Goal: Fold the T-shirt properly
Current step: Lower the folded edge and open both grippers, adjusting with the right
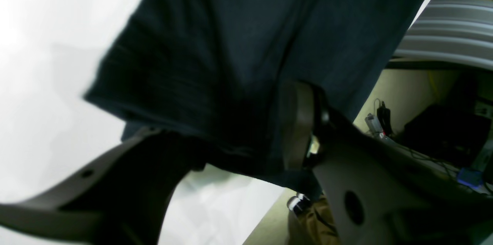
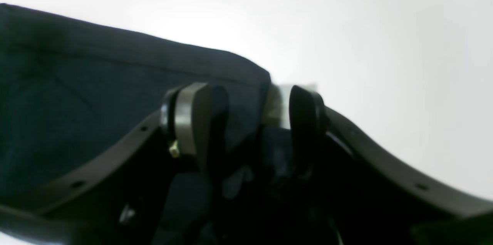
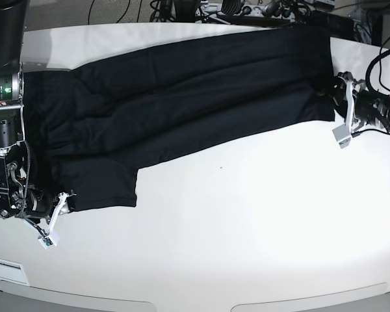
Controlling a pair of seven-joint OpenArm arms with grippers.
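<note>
The black T-shirt point(image 3: 182, 104) lies flat across the white table point(image 3: 247, 227), folded into a long band, with one short sleeve sticking out at the near left. My left gripper point(image 3: 341, 109) sits at the shirt's right end. In the left wrist view this gripper point(image 1: 223, 141) is open, its fingers far apart, with the T-shirt point(image 1: 238, 44) edge lying between them. My right gripper point(image 3: 55, 220) is at the near-left sleeve corner. Up close, that gripper point(image 2: 246, 121) is open too, with a corner of the T-shirt point(image 2: 77, 102) loose between its fingers.
Cables and equipment point(image 3: 247, 10) crowd the table's far edge. Past the table's edge in the left wrist view are a grey ribbed object point(image 1: 450, 33) and floor clutter with wires point(image 1: 443, 133). Bare white tabletop point(image 2: 385, 44) spreads beyond the shirt.
</note>
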